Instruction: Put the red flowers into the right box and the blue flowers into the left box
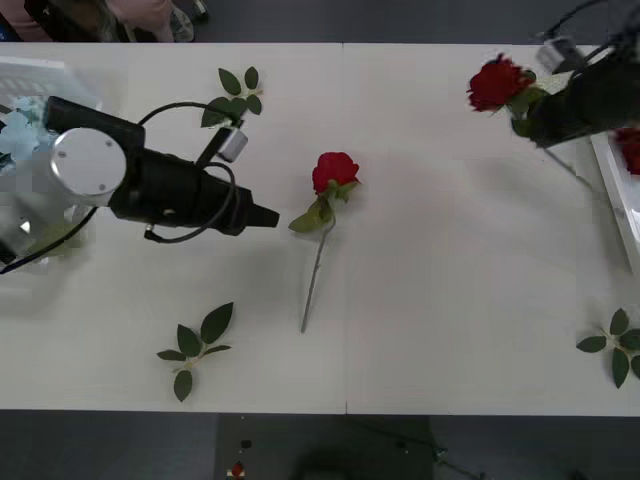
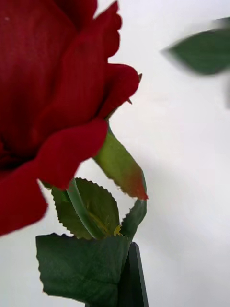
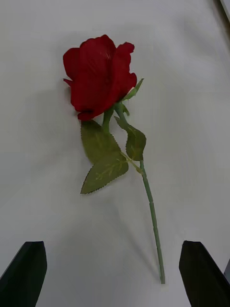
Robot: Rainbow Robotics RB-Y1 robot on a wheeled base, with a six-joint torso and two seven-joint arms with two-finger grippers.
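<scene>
Partly done: right gripper [image 1: 535, 115], clamped on a red fabric rose [image 1: 497, 83], nears the white plastic right box [image 1: 612, 190]; left gripper [image 1: 272, 216], spread empty, faces another rose [image 1: 334, 171] left of it.

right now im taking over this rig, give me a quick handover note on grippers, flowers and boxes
Right gripper: shut on a red rose, held in the air beside the right box.
Left gripper: open, pointing at the red rose on the table, which lies mid-table, untouched.
Done: one red bloom already lies in the right box; blue flowers are in the left box.
Left: drop the held rose into the right box, then pick up the table rose and move it there too. The loose leaf sprigs stay put.
</scene>
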